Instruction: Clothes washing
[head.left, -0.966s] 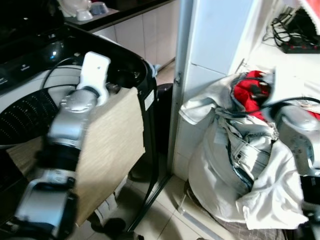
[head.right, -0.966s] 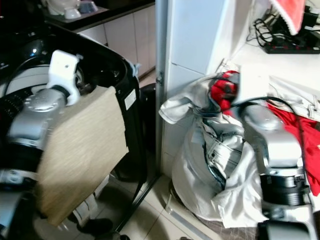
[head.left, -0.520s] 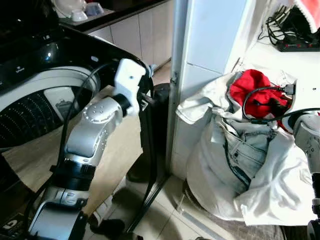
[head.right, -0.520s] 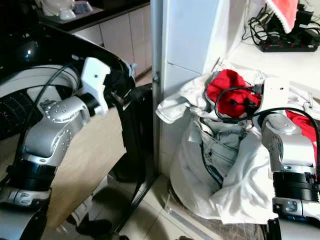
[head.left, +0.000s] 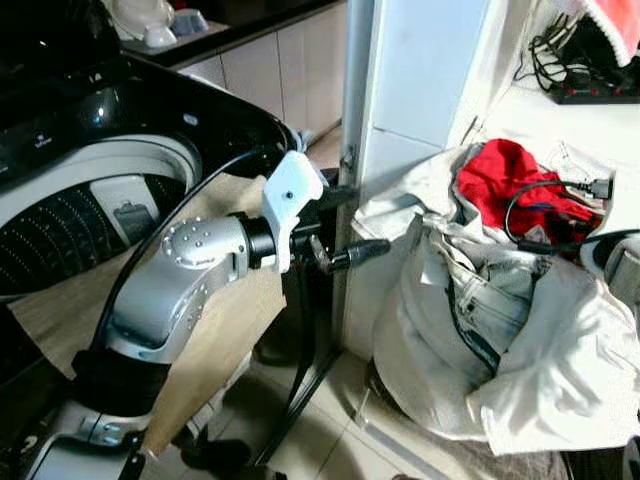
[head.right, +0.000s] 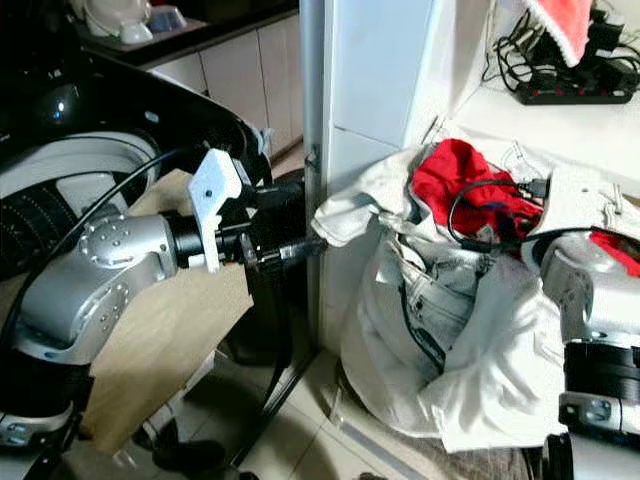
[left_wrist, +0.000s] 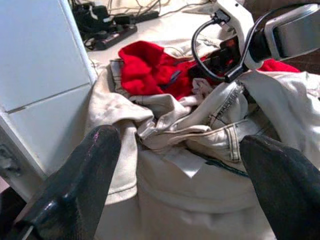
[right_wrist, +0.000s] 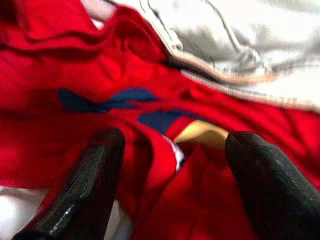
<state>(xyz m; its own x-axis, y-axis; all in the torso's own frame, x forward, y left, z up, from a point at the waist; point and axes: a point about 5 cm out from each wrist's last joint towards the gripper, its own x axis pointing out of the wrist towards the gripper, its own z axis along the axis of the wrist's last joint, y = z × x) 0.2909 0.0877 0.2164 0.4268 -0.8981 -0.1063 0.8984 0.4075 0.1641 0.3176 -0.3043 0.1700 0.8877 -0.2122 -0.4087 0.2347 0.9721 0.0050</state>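
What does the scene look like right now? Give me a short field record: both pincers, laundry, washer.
left pincer: open, extended from beside the washer toward the laundry pile, holding nothing
right pincer: open, fingers spread close over the red garment, not closed on it
laundry pile: white cloth, light jeans and the red garment on top, heaped against the white wall
washer: lid open, drum visible
beige cardboard: leaning against the washer's front

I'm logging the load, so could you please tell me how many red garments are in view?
2: a red shirt atop the laundry pile, and a red cloth hanging at the upper right above the counter. More may be buried in the pile.
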